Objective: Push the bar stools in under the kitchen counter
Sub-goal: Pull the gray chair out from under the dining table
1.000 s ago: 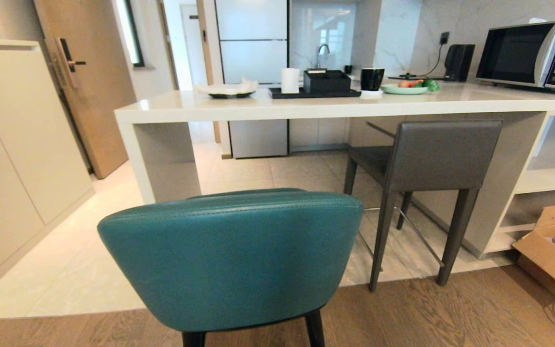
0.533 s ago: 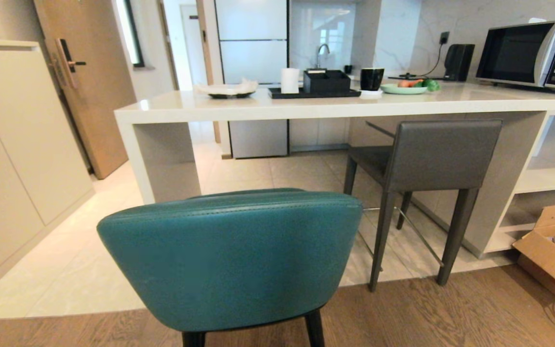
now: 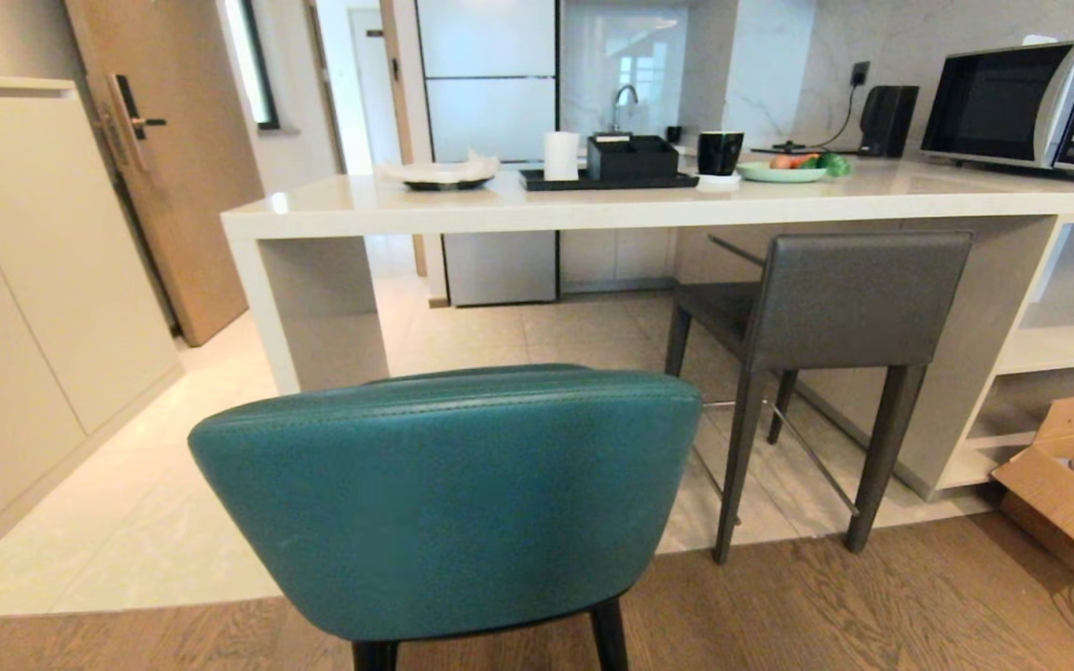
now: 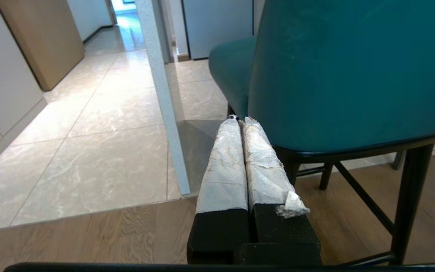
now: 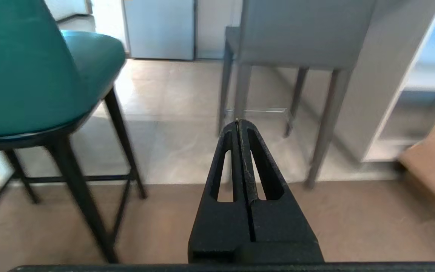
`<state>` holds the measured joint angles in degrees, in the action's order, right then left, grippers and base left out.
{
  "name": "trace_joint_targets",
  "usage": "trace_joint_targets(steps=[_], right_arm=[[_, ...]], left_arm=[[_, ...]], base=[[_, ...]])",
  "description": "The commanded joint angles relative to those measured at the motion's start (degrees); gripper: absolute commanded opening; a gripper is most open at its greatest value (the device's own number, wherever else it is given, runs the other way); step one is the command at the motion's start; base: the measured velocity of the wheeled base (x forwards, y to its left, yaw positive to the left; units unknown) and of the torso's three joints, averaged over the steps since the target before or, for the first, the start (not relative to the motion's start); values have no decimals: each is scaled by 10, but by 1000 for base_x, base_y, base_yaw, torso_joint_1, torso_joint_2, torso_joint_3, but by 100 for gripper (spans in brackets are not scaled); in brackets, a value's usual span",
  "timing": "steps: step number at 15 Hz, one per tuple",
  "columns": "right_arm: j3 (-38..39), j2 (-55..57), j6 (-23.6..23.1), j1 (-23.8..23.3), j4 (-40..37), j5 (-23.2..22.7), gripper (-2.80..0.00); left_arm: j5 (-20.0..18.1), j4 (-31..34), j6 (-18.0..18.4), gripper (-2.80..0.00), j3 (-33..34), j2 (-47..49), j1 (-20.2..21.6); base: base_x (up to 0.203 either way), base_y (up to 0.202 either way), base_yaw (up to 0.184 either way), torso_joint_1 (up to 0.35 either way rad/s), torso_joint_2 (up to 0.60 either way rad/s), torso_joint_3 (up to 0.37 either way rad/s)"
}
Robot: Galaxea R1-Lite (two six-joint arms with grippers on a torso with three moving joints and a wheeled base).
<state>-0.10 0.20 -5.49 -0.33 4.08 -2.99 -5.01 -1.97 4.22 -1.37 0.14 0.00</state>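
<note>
Kitchen clutter and surroundings
A microwave (image 3: 1026, 104), black mug (image 3: 720, 152), paper roll (image 3: 561, 156) and green plate (image 3: 781, 171); 1 cardboard box (image 3: 1068, 494) on the floor.

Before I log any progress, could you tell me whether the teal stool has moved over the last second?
No. The teal stool keeps its place in front of the counter.

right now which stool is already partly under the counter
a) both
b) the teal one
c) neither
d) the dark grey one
d: the dark grey stool has its seat beneath the kitchen counter slab with its back at the edge, while the teal stool stands out on the floor, clear of the counter and close to the camera.
</note>
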Motion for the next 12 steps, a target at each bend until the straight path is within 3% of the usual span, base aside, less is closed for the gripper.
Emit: trace_joint_targets(steps=[1, 3, 4, 6, 7, 9, 10, 12], right_arm=[[1, -2, 2, 0, -19, 7, -280], [1, -2, 54, 0, -43, 29, -280], [2, -3, 51, 0, -35, 27, -280], [2, -3, -5, 0, -20, -1, -280], [1, -2, -6, 0, -19, -8, -280], [1, -2, 36, 1, -25, 16, -280], [1, -2, 54, 1, -39, 33, -280], [2, -2, 46, 1, -40, 32, -280]], left_arm=[[0, -2, -5, -280, 6, -1, 0], [0, -2, -8, -280, 5, -1, 0], [0, 1, -8, -280, 3, -1, 1], [2, 5, -12, -280, 2, -1, 1], [3, 3, -23, -280, 3, -1, 1], [22, 6, -38, -280, 3, -1, 0], [42, 27, -25, -280, 1, -1, 0], [17, 94, 33, -280, -13, -1, 0]], base=[[0, 0, 0, 0, 0, 0], [0, 0, 0, 0, 0, 0], [0, 0, 0, 0, 0, 0], [0, 0, 0, 0, 0, 0], [0, 0, 0, 0, 0, 0], [0, 0, 0, 0, 0, 0], [0, 0, 0, 0, 0, 0], [0, 0, 0, 0, 0, 0]])
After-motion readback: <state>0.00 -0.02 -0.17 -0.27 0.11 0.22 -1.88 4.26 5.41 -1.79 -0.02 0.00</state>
